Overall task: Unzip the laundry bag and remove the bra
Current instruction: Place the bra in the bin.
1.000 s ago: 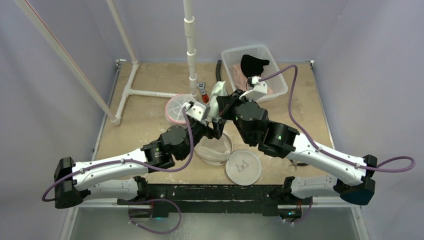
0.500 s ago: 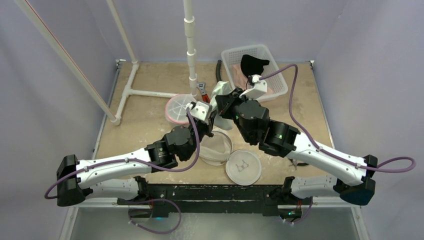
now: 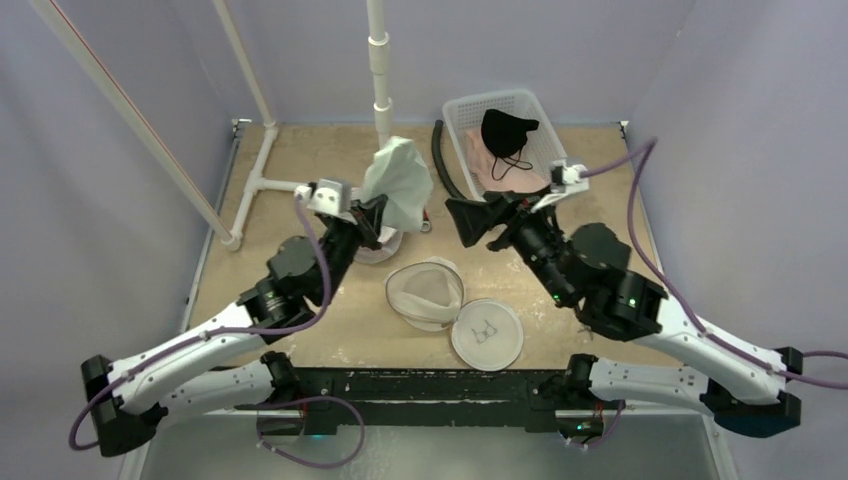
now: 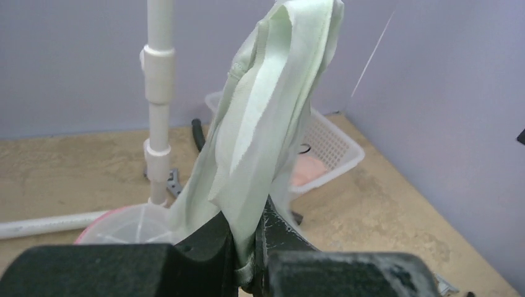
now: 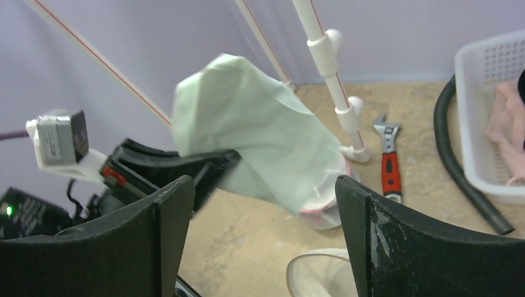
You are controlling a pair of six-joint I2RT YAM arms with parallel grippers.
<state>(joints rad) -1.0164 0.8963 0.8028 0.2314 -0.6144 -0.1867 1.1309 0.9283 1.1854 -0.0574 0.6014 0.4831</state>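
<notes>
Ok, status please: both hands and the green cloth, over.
Left hand shut on pale green cloth, held up. Right hand open, empty, apart from it. Nothing in the way.

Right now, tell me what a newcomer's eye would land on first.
The pale green bag, held aloft at centre-left, pinched in the shut left gripper. Just to its right, the right gripper gapes open and empty. At the back, just right of centre, a white basket holds a black garment.
</notes>
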